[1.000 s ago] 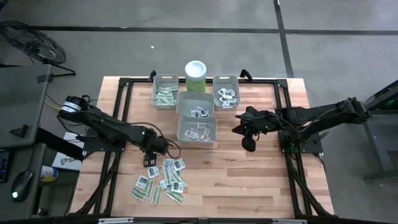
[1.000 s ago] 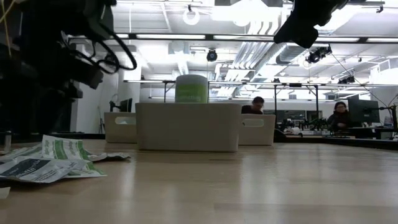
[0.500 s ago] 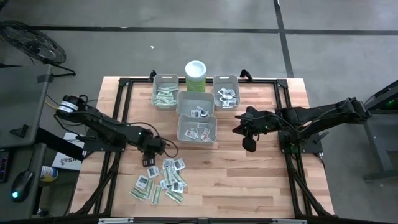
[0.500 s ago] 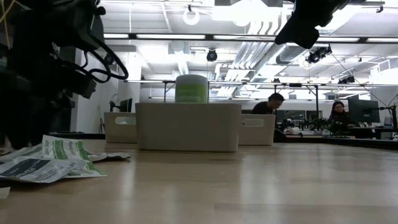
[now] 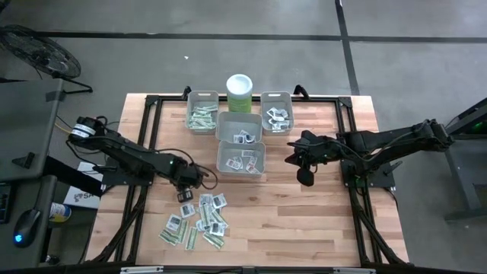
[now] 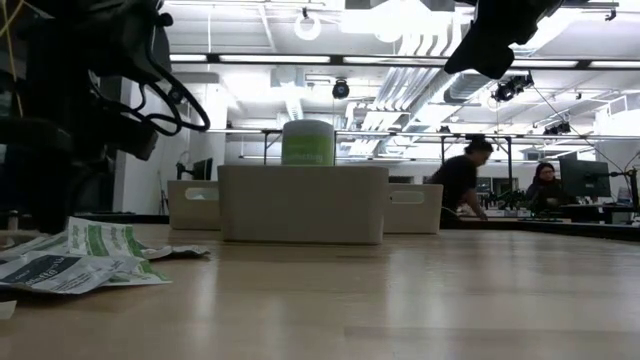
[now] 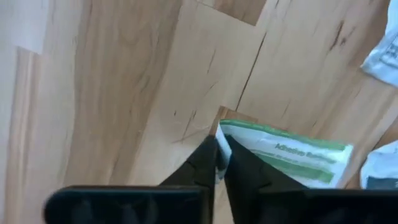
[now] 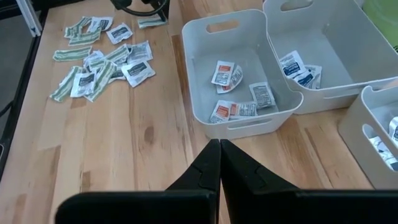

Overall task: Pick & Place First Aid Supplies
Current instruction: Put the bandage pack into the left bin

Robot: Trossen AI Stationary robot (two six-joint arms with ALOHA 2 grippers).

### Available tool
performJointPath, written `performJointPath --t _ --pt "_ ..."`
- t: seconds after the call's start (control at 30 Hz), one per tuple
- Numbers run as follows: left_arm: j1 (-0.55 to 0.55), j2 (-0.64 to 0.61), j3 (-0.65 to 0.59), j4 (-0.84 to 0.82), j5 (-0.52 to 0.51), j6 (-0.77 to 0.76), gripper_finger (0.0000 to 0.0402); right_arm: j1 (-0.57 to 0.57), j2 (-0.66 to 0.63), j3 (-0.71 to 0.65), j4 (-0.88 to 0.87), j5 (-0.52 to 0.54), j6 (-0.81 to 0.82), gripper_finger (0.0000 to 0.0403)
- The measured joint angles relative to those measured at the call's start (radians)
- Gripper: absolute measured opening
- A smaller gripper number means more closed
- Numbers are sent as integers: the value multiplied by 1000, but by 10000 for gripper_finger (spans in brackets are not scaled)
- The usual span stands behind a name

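Now my left jaws (image 7: 217, 163) pinch the end of a green-white strip packet (image 7: 292, 157) low over the desk (image 5: 304, 213), at the far edge of the loose pile of packets (image 5: 199, 221). My right jaws (image 8: 219, 163) hang clenched and empty above the desk, beside the front bin (image 5: 241, 158). That grey bin holds a few white square packets (image 8: 239, 93); the middle bin (image 5: 239, 127) holds some too. The back left bin (image 5: 202, 113) carries green strips, the back right bin (image 5: 276, 113) white squares. A green canister (image 5: 240, 93) stands between them.
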Motion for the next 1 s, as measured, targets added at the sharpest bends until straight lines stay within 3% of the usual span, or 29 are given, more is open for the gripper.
performJointPath --t 0.1,0.5,0.77,1.0 --pt "0 5 15 -8 6 -43 4 0 0 0 0 0 -4 0" --pt "65 10 231 -80 0 -126 1 0 0 0 -1 -1 -11 0" --pt "194 7 404 -299 -30 -149 1 0 0 0 -2 -1 -12 0" --pt "350 -28 538 -462 -152 -59 0 0 0 0 -11 -1 -12 0"
